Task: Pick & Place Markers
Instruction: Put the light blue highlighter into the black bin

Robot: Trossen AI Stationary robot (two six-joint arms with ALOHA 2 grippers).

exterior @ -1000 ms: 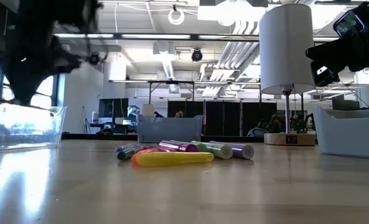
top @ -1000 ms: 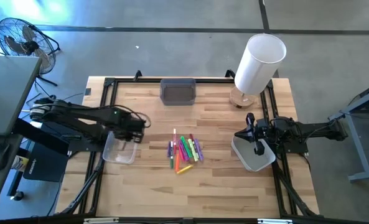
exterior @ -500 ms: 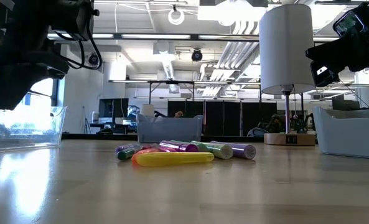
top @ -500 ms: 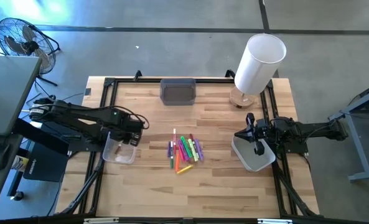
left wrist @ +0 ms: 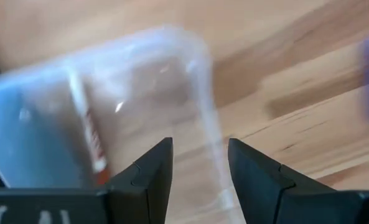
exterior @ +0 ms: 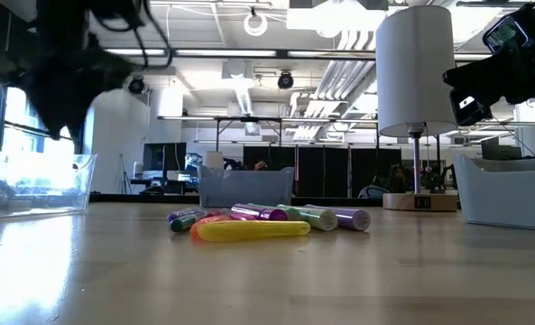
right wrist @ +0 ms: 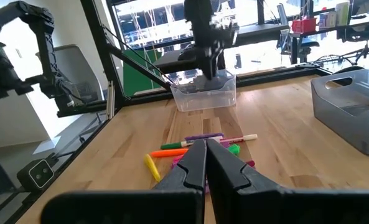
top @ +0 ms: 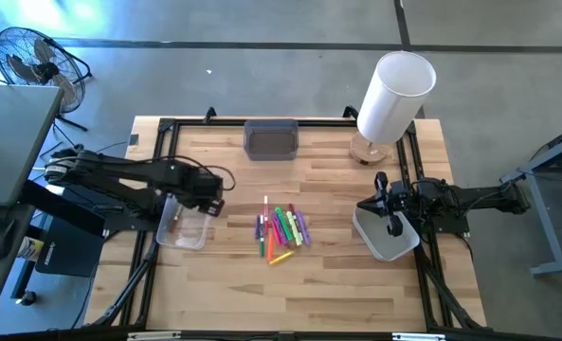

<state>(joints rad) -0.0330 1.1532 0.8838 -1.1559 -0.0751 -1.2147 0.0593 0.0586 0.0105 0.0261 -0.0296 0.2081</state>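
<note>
Several markers (top: 281, 228) in green, purple, pink, orange and yellow lie in a loose pile on the middle of the wooden table; the low view shows the same pile (exterior: 267, 221). One reddish marker (left wrist: 94, 147) lies on the floor of the clear bin (top: 182, 227) at the table's left. My left gripper (left wrist: 200, 146) is open and empty above that bin's right rim, and the high view shows the left gripper (top: 213, 196) there. My right gripper (right wrist: 206, 149) is shut and empty above the white bin (top: 386, 239) at the right.
A grey bin (top: 271, 139) stands at the middle of the far edge. A white cylindrical lamp (top: 394, 95) on a wooden base stands at the far right. A black frame runs along the table's edges. Bare wood lies in front of the marker pile.
My left gripper has shifted a little toward the table's right, from over the clear bin to above its right rim. A reddish marker that did not show a second ago now lies in the clear bin. The pile has stayed where it was.
</note>
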